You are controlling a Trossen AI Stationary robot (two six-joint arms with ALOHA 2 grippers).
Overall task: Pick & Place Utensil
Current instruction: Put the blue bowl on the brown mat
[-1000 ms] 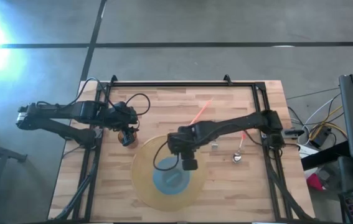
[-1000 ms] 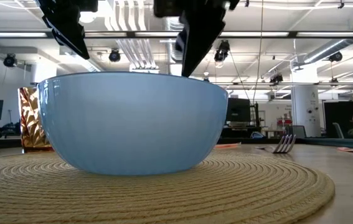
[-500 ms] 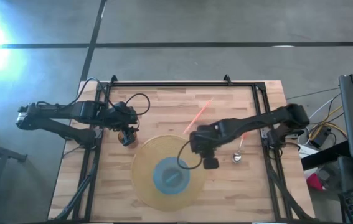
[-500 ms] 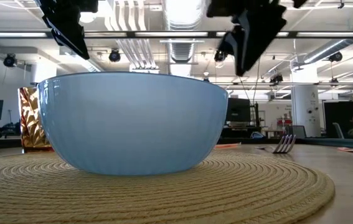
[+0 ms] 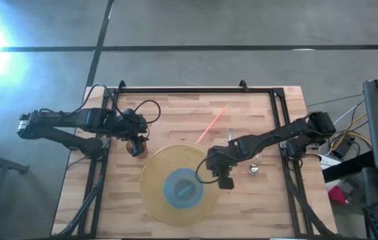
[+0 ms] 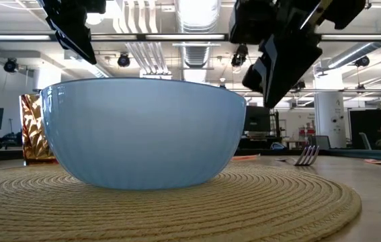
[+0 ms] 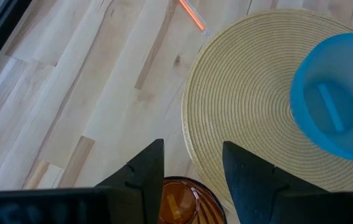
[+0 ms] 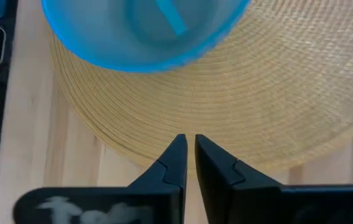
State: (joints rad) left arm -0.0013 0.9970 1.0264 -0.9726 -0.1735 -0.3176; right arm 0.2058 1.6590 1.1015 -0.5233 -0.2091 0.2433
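Note:
A blue bowl [image 5: 183, 190] [image 6: 143, 134] stands on a round woven placemat [image 5: 154, 170] [image 8: 257, 93]. A blue utensil [image 7: 330, 107] [image 8: 171, 17] lies inside it. My right gripper [image 5: 221, 172] [image 8: 189, 150] hangs above the mat's right edge, beside the bowl, fingers shut on nothing. My left gripper [image 5: 135, 137] [image 7: 192, 165] waits open above an amber cup [image 5: 134, 148] [image 7: 179, 200] near the table's left edge. A fork [image 5: 230, 155] [image 6: 306, 156] and a spoon [image 5: 255, 167] lie on the table right of the mat.
An orange stick [image 5: 212, 125] [image 7: 192, 14] lies on the wood beyond the mat, toward the far edge. The amber cup [image 6: 37, 128] stands left of the mat. A black frame [image 5: 195, 89] runs around the table. A person sits in the room beyond, far right in the low view.
My right gripper has moved from above the bowl's far side toward the table's right and a little toward the near edge, ending over the mat's right rim. The bowl and the left arm have kept still.

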